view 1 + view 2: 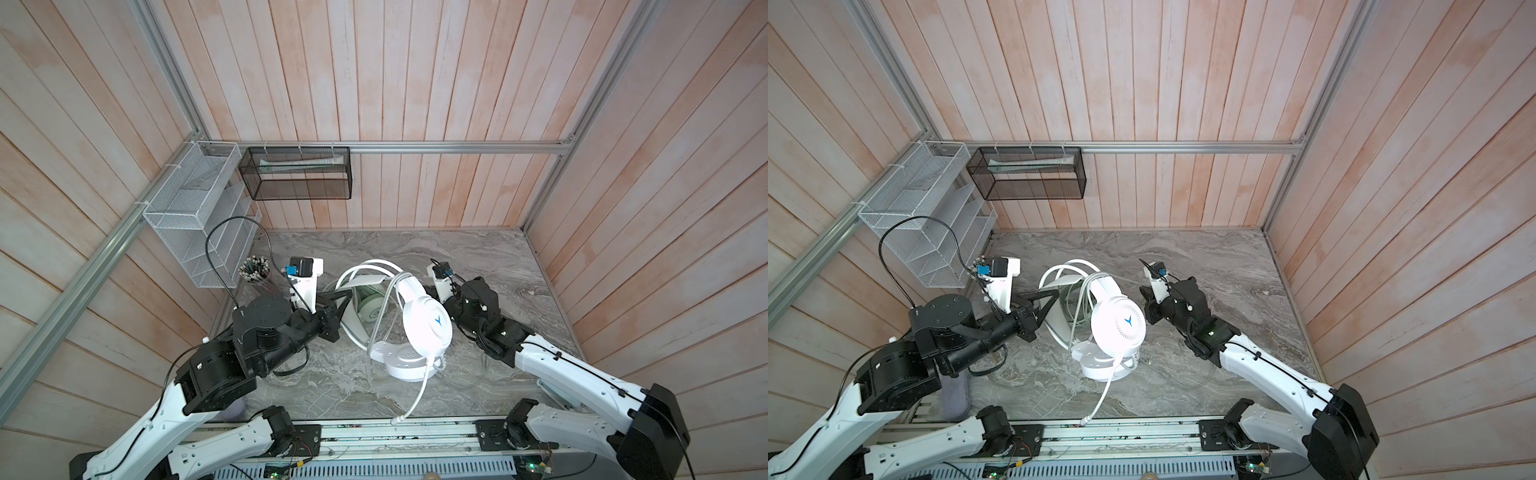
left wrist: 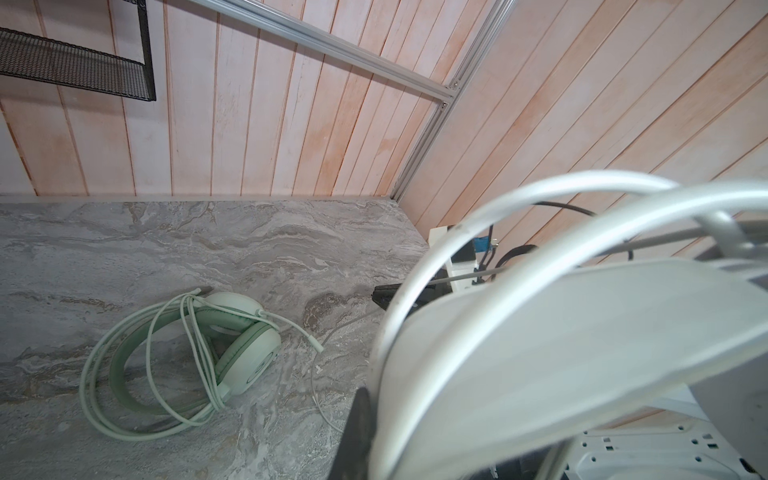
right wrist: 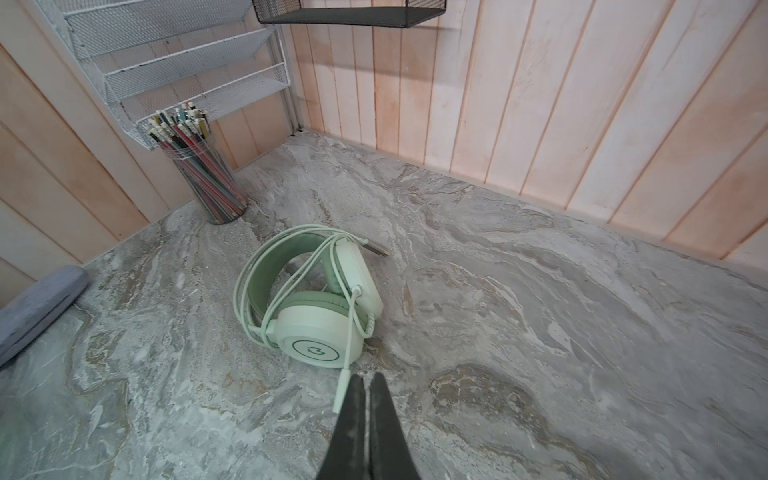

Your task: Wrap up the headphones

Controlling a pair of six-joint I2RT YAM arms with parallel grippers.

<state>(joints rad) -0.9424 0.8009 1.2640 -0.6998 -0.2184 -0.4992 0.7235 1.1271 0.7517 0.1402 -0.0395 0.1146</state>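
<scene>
Above the table (image 1: 498,270), the white headset (image 1: 428,328) is held upright at centre, its headband (image 2: 582,332) clamped in the left jaws. The mint headset (image 1: 370,309) is seen wrapped at its ten o'clock. The white cable (image 2: 685,237) appears pinched taut in the closed right jaws; if overpulled, it could be yanked free.

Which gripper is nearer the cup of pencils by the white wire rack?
Left. The left gripper sits a short way right of the pencil cup in a top view; the right gripper is farther off, beyond the white headset.
</scene>
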